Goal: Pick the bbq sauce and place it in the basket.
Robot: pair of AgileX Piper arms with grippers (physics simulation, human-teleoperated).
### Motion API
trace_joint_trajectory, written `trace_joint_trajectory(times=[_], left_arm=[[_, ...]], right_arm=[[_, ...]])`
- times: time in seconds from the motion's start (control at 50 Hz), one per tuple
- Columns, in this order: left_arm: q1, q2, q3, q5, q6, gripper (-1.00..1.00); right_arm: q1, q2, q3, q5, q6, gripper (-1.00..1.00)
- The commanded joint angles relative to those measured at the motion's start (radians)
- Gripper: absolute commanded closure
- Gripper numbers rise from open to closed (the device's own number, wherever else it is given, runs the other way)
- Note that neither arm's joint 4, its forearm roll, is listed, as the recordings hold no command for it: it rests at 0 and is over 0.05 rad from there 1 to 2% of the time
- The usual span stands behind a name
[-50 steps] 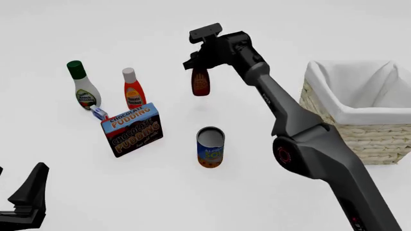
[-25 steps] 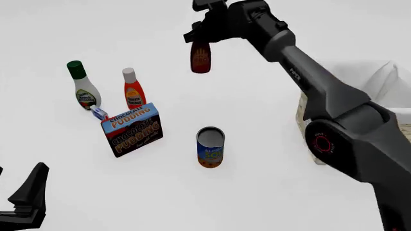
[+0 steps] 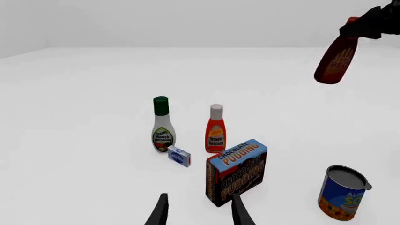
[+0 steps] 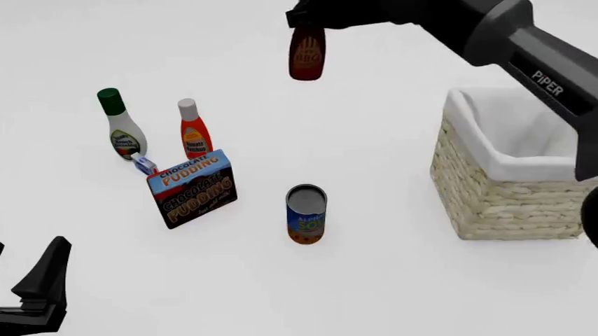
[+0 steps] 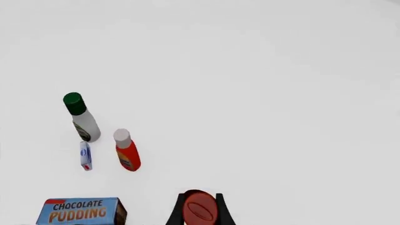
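- The large square woven straw basket (image 4: 509, 185) with white cloth lining stands at the right side of the white tabletop (image 4: 393, 280) in the front view; its rim runs past that view's right border, and its near left corner faces an open stretch of tabletop.
- Between the basket and the blue-and-orange tin can (image 4: 306, 214) with a grey lid the tabletop is bare.
- On the left a cluster stands close together: a white bottle with a green cap (image 4: 120, 127), a bright orange-red bottle with a white cap (image 4: 193, 131), a small blue-and-white packet (image 4: 143, 164) lying beside them, and a tilted chocolate pudding box (image 4: 192, 187).
- The small dark reddish-brown bbq sauce bottle (image 4: 307, 54) hangs in the air, well above the tabletop, beyond the can and to the left of the basket; it is slightly tilted, its orange-red label facing the front camera.
- The right end effector (image 5: 200, 206) is clenched on the bbq sauce bottle at its red cap (image 5: 200, 210), one dark finger on each side.
- The left end effector (image 3: 196, 211) sits low near the tabletop's near left edge, fingers parted and grasping nothing.
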Motion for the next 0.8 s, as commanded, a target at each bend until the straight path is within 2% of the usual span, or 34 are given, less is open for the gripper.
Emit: trace_joint_trajectory(times=[0.02, 0.8], left_arm=[[0.0, 0.0, 0.0, 0.0, 0.0, -1.0], [0.0, 0.0, 0.0, 0.0, 0.0, -1.0]], right_arm=[[-0.02, -0.126, 0.097, -0.021, -0.003, 1.0], [-0.151, -0.394, 0.326, -0.03, -0.041, 1.0]])
